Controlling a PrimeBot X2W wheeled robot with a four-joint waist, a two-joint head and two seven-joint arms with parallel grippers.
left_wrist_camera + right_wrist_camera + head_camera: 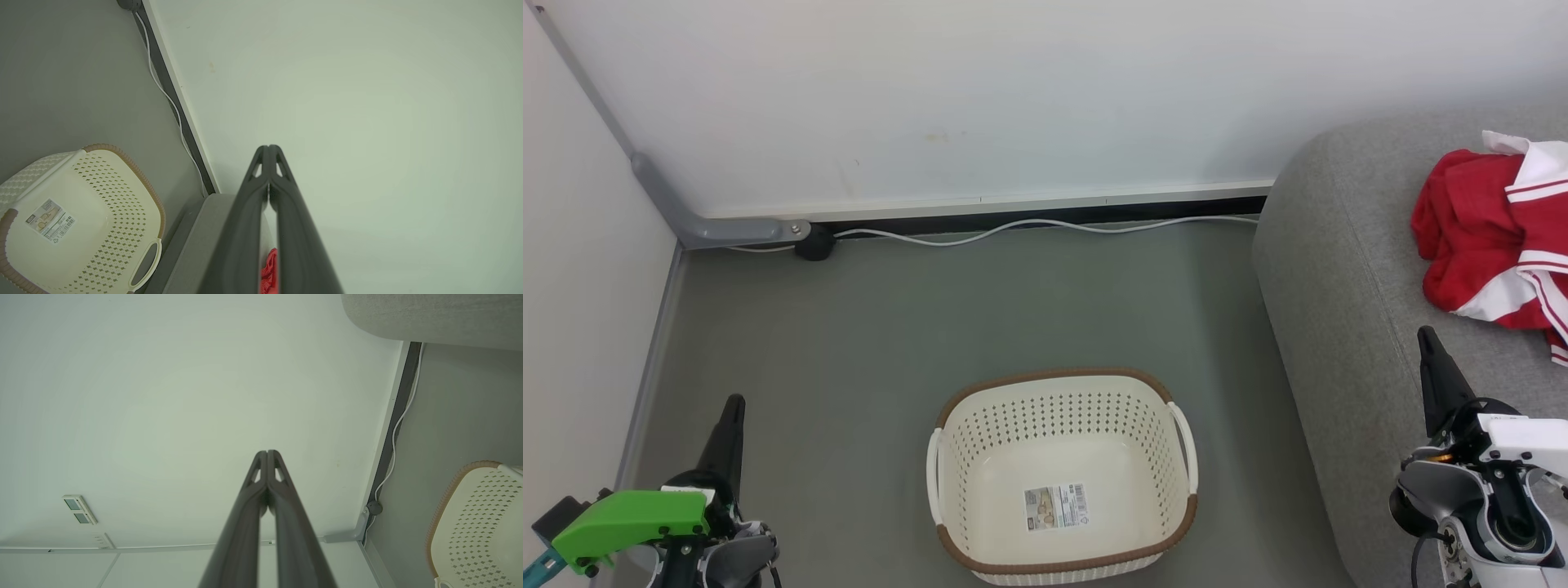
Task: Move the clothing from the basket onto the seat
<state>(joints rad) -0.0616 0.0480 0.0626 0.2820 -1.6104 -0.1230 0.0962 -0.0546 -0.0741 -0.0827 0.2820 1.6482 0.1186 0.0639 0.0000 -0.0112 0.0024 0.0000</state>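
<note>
The red clothing (1490,237) with white striped trim lies bunched on the light-grey seat (1347,269) at the right edge of the head view. A sliver of that clothing (268,269) shows between my left fingers in the left wrist view. The cream basket (1062,478) with a brown rim stands on the floor, holding nothing but its label (1055,506). The basket (73,220) also shows low and left in the left wrist view, and the basket (478,526) sits low and right in the right wrist view. My left gripper (734,402) is shut at lower left; my right gripper (1426,333) is shut beside the seat's front edge.
A white wall with a dark baseboard runs behind. A white cable (1045,227) lies along it, running on past a black foot on a grey metal leg. Grey floor (890,327) surrounds the basket. A second wall closes the left side.
</note>
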